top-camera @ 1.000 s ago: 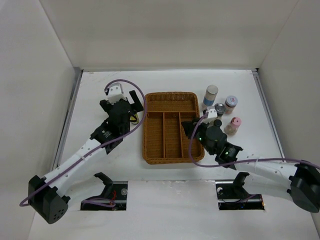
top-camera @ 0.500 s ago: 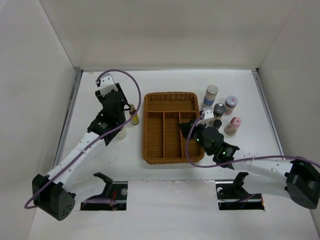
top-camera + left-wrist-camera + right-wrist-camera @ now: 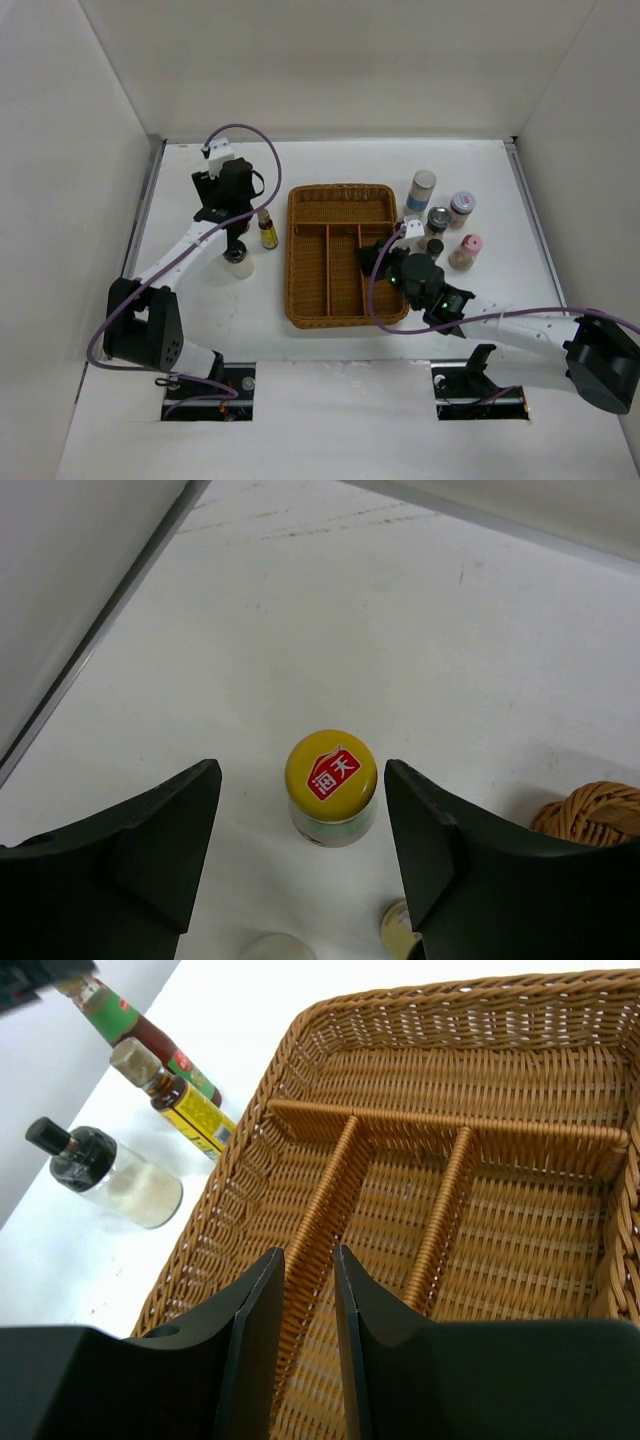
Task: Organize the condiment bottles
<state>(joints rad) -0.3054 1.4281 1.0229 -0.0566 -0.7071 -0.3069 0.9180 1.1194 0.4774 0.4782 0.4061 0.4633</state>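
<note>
**Bottles stand outside the tray, both grippers holding nothing**

We see the white table carrying a brown wicker divided tray at its middle. The left gripper hangs over the table's left half. Its fingers are spread either side of a dark yellow-capped sauce bottle and do not touch it. The right gripper hovers over the tray, its fingers a narrow gap apart and pinching nothing. Just left of the tray stand a second yellow-capped, yellow-labelled bottle and a squat black-capped jar. Between the tray and the table's right edge cluster a white-capped blue-labelled bottle, a grey-lidded jar, a silver-lidded jar and a pink-capped bottle.
</note>
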